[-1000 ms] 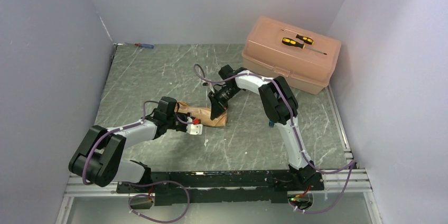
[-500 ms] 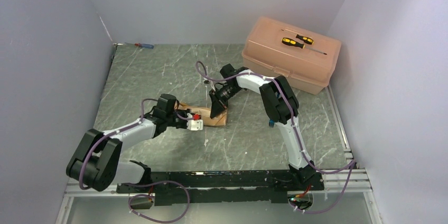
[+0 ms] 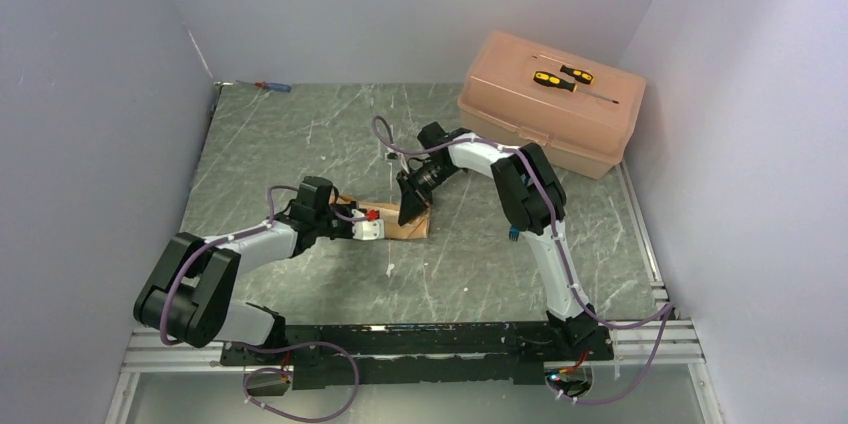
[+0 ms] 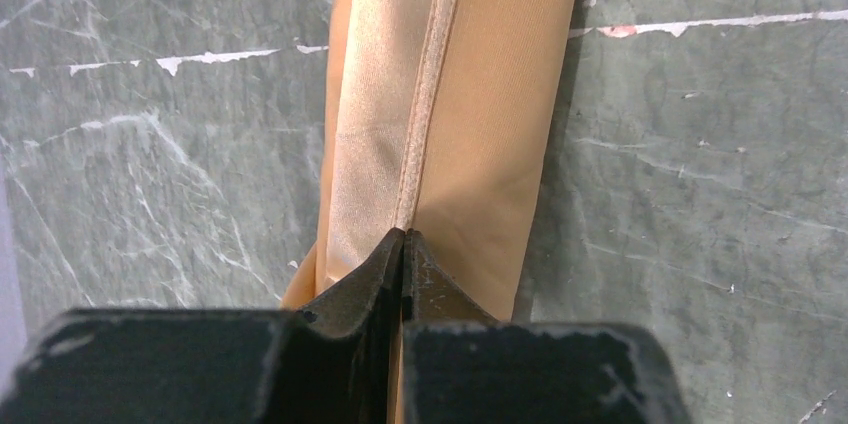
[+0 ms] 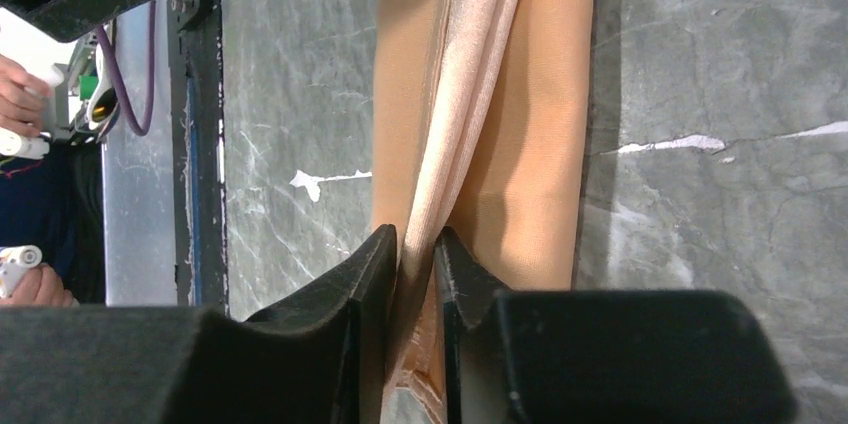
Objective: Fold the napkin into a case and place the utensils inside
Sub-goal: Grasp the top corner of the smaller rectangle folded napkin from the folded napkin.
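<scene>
The napkin (image 3: pixel 398 223) lies on the table as a narrow peach-orange strip, folded lengthwise, between my two grippers. My left gripper (image 3: pixel 373 225) is at its left end; in the left wrist view its jaws (image 4: pixel 403 237) are pressed together on the napkin's (image 4: pixel 480 94) stitched hem. My right gripper (image 3: pixel 411 212) is at the right end; in the right wrist view it (image 5: pixel 415 240) is slightly open around a raised fold of the napkin (image 5: pixel 540 144). No gold utensils show clearly. A small blue bit (image 3: pixel 512 235) lies beside the right arm; I cannot tell what it is.
A hard pink plastic box (image 3: pixel 520 129) stands at the back right with two yellow-and-black screwdrivers (image 3: pixel 560 76) on its lid. A red-and-blue screwdriver (image 3: pixel 272 86) lies at the back left corner. Grey walls enclose three sides. A person's hands (image 5: pixel 22 104) show beyond the near rail.
My left gripper has moved away from the near edge along the napkin's left end. The right gripper has stayed almost still on the fold.
</scene>
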Motion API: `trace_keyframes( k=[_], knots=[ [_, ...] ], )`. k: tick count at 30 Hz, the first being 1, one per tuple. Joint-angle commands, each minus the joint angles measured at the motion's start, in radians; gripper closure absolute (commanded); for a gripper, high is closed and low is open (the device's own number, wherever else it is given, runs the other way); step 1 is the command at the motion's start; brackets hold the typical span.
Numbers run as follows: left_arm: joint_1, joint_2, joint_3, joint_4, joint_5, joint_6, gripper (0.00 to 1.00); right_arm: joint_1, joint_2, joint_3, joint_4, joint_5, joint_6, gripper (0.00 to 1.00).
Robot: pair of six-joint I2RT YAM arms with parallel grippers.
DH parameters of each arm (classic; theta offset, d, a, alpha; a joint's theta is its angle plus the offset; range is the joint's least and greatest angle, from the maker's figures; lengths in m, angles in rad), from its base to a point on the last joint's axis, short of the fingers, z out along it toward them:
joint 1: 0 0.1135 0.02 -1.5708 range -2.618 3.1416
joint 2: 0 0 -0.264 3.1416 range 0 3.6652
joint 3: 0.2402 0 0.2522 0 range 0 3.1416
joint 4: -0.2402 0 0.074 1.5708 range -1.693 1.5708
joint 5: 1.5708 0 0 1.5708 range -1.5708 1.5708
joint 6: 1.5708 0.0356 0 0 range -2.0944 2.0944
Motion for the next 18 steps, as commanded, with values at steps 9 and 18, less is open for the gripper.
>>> trace_keyframes(
  k=[9,18],
  knots=[
    [0.007,0.024,0.011,-0.036,-0.010,-0.014,0.95,-0.058,-0.190,-0.074,0.188,-0.056,0.098,0.47],
    [0.007,0.034,0.001,-0.029,-0.015,-0.041,0.96,-0.054,-0.422,-0.374,0.532,0.033,0.303,1.00]
  ],
)
